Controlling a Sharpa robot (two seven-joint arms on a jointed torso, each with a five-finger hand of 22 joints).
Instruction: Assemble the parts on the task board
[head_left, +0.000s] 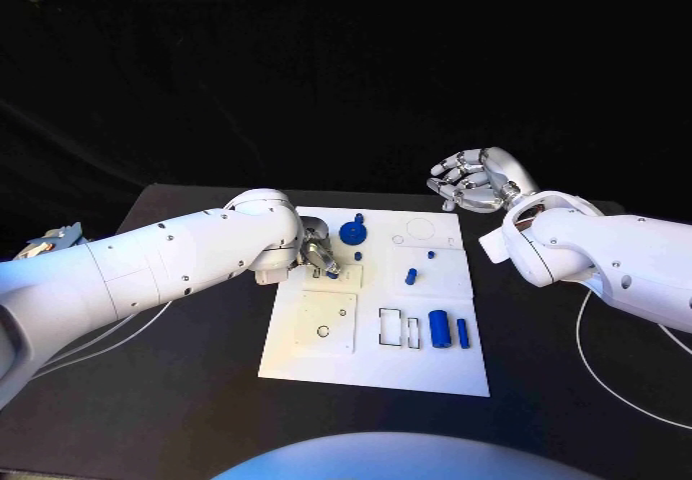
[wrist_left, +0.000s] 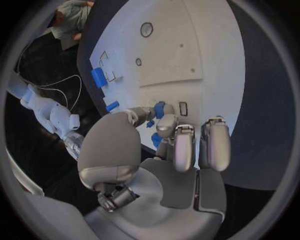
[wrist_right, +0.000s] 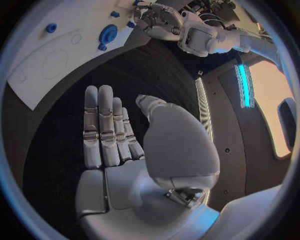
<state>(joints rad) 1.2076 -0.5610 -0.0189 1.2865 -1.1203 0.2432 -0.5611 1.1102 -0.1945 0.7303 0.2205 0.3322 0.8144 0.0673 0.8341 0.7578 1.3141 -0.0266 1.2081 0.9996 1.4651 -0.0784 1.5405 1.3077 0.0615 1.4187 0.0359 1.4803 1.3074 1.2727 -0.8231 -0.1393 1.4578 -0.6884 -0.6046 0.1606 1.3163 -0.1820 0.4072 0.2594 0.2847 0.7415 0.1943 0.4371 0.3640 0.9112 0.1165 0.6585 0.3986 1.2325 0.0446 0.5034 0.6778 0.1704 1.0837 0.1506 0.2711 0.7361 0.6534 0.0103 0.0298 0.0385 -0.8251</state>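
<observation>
The black tabletop (head_left: 173, 400) carries the white task board (head_left: 378, 345), which lies flat near its middle with its long sides running from twelve to six o'clock. Thin white cables hang from the arms above the dark surface: one (head_left: 101, 340) curves along the nine o'clock side, beside the board's left edge but apart from it, and another (head_left: 613, 370) loops at about four o'clock, well apart from the board's right edge.
</observation>
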